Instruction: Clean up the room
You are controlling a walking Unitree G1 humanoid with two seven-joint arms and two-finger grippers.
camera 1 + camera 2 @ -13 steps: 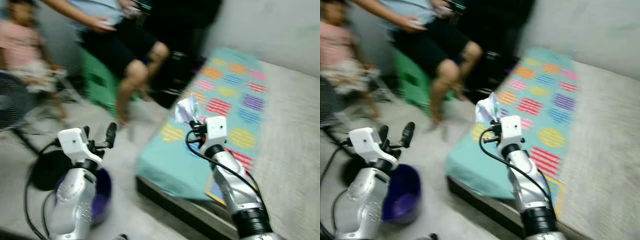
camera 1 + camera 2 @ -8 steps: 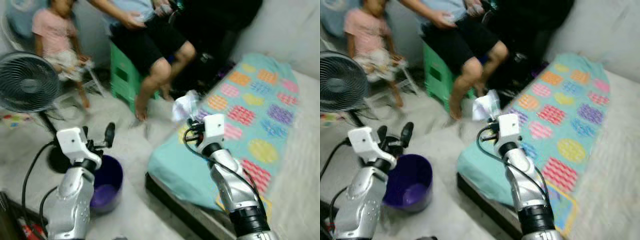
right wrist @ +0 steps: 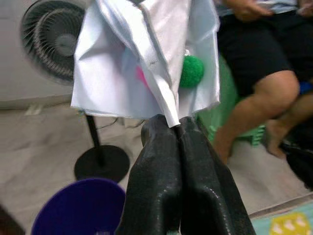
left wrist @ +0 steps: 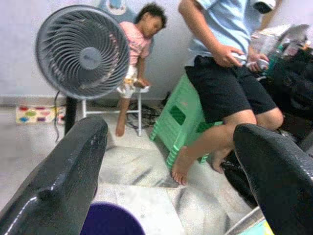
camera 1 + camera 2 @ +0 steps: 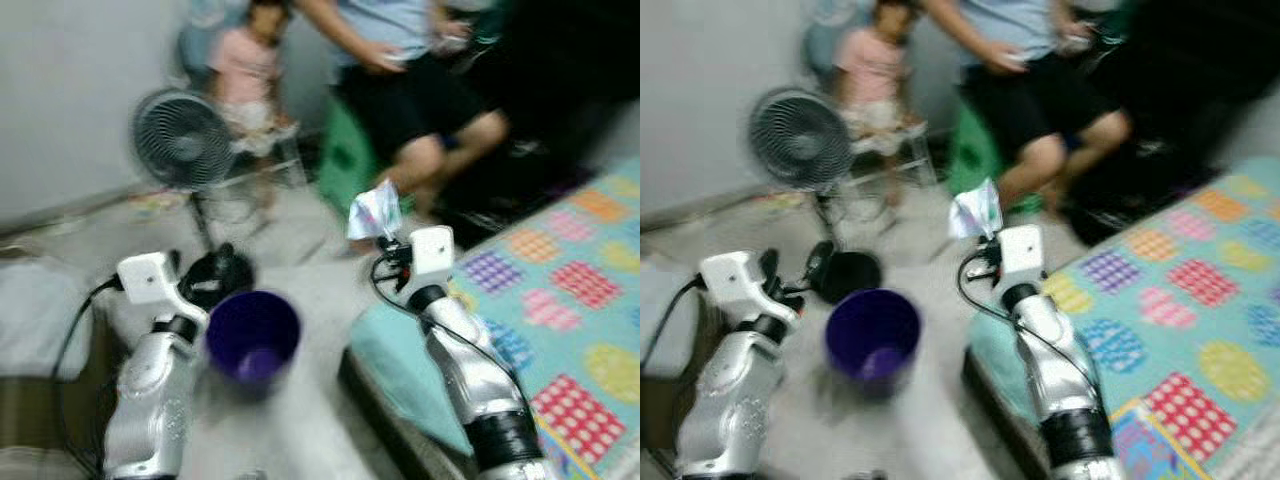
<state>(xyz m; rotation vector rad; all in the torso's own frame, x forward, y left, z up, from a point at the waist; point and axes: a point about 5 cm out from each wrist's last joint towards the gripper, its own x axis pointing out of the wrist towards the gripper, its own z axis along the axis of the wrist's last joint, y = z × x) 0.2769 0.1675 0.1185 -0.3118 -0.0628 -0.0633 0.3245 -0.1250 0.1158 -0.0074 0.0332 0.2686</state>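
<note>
White crinkly wrapper (image 3: pixel 146 63) is pinched tight in the right gripper (image 3: pixel 177 128), jaws clenched on its bottom edge, held up in the air above the corner of the bed (image 5: pixel 590 330) and a bit off to the side of the purple bucket (image 5: pixel 252 335). So I'd call this roughly the halfway point for this one piece of trash: it's picked up, but not dropped in yet. The bucket sits on the floor between the two arms, and it looks like the obvious place for it. I can't tell what else in the room needs tidying, since the head views are pretty blurry.

The left gripper (image 4: pixel 171 166) has its jaws spread wide with nothing in them, held in the air to the left of the bucket.

Stuff around: a standing fan (image 5: pixel 183 140) just behind the bucket, a green stool (image 4: pixel 183 120) with a person (image 4: pixel 230 54) sitting on it, and a child (image 4: pixel 139 41) by the wall. The people's legs are near the path, so any swing toward the bucket should stay low and short.
</note>
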